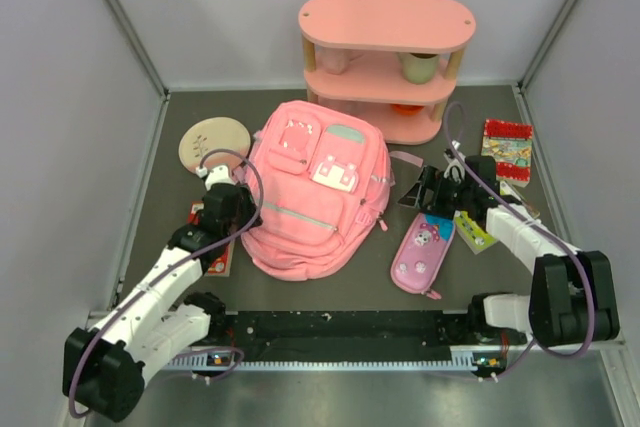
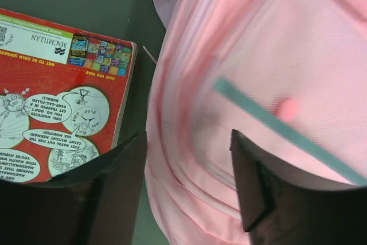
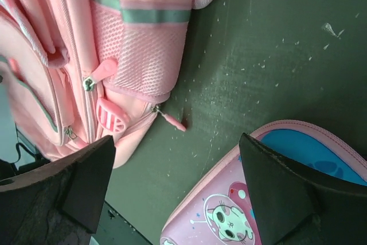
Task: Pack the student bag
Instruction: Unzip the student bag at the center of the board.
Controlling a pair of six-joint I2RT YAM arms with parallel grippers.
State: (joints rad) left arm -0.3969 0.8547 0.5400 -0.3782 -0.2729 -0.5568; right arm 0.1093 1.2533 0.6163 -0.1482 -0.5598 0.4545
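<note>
Early stage of packing. The student bag (image 1: pixel 310 197) lies front-up on the desk (image 1: pixel 330 292), between the two arms. It is soft pink fabric with mint trim and a mesh side pocket, and its zips look shut. The left gripper (image 2: pixel 189 142) hangs over the bag's edge, jaws parted with nothing seen clamped; a red book (image 2: pixel 57 113) lies to its left. The right gripper (image 3: pixel 176 142) is released wide above bare desk, with the bag's zip pull (image 3: pixel 172 121) just ahead and the pencil case (image 3: pixel 229 210) beside it. The next move probably calls for catching a pull and opening the bag.
</note>
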